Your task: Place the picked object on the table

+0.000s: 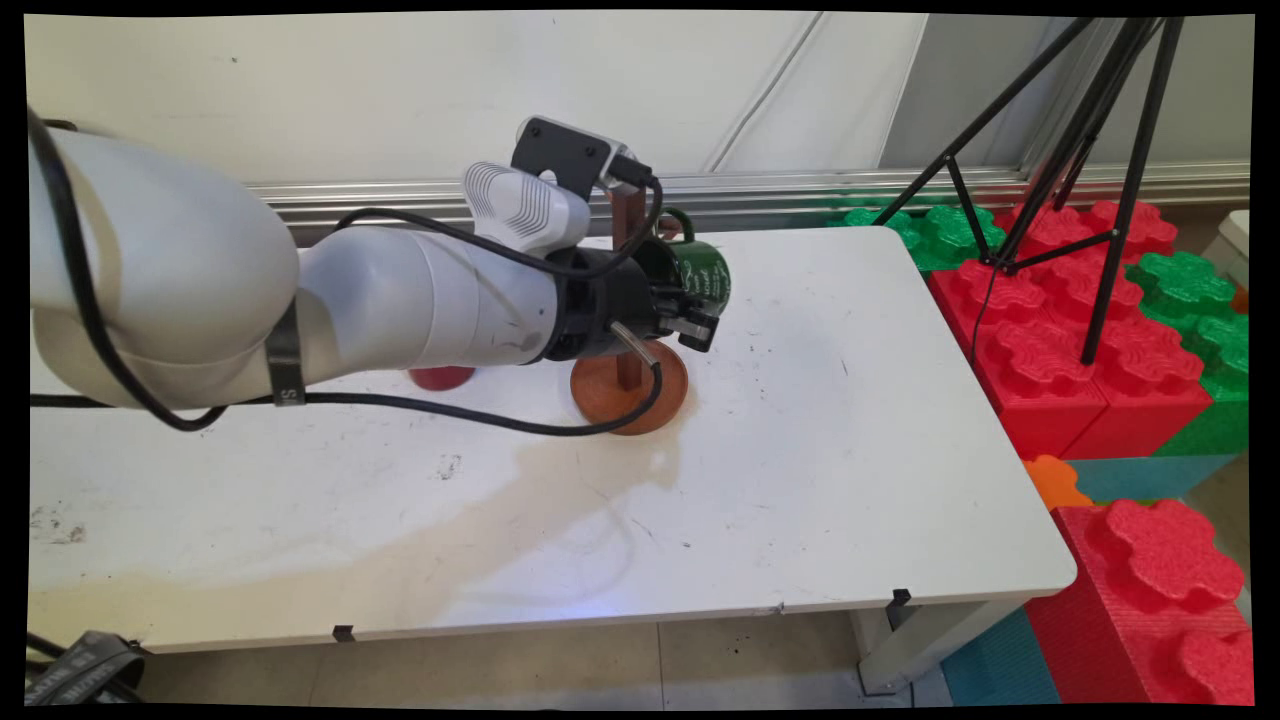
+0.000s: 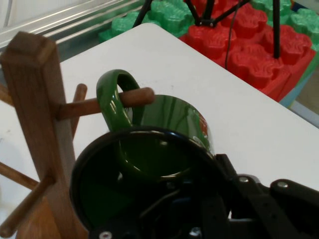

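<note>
On the rack (image 2: 35,119), the mug (image 2: 164,134) hangs by its handle over a peg (image 2: 107,102). The gripper (image 1: 690,305) pinches its rim. Glazed, rigid and breakable, it probably slips easily; the rim grip suits it.

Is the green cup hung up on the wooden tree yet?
Yes, but it is now being taken off. The green mug's handle is still looped over a peg of the wooden mug tree. The gripper is at the mug's rim. Left: drawing the handle off the peg. A red thing sits behind the arm.
</note>
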Motion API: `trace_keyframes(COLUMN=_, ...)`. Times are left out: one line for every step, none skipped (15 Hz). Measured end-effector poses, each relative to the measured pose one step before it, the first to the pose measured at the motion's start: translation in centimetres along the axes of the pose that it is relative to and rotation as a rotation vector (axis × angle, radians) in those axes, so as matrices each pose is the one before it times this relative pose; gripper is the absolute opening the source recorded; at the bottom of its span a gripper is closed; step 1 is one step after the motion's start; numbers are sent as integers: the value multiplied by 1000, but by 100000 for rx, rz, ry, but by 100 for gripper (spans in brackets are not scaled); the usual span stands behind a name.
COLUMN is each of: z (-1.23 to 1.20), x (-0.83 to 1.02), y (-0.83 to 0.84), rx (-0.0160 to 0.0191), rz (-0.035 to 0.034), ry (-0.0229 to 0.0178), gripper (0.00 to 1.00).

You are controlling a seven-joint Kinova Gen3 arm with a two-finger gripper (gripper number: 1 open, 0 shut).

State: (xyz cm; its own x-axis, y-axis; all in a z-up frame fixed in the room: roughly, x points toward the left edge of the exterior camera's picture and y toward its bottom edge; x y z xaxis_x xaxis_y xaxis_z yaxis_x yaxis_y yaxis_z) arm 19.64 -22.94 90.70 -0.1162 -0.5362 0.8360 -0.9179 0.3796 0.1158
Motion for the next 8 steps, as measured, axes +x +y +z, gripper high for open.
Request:
trace_keyframes(z=-143, x=49, y=193, rx=-433, rz=842, ry=107, gripper=0)
trace_keyframes(z=-142, x=52, y=166, rx=-355, rz=777, ry=180, gripper=0)
trace_keyframes(z=-90, x=31, y=106, rx=-224, rz=495, ry=113, gripper=0)
trace_keyframes(z=-135, x=45, y=151, rx=-302, rz=747, ry=152, gripper=0)
trace_keyframes(z=-99, x=25, y=102, rx=-190, rz=481, ry=70, gripper=0)
trace_keyframes(z=-149, x=16, y=164, rx=-432, rz=915, ry=-33, gripper=0)
trace_keyframes(z=-103, x=10, y=111, rx=-298, rz=622, ry=-10, gripper=0)
trace_keyframes(z=-158, x=-6, y=156, rx=-482, rz=1253, ry=-159, gripper=0)
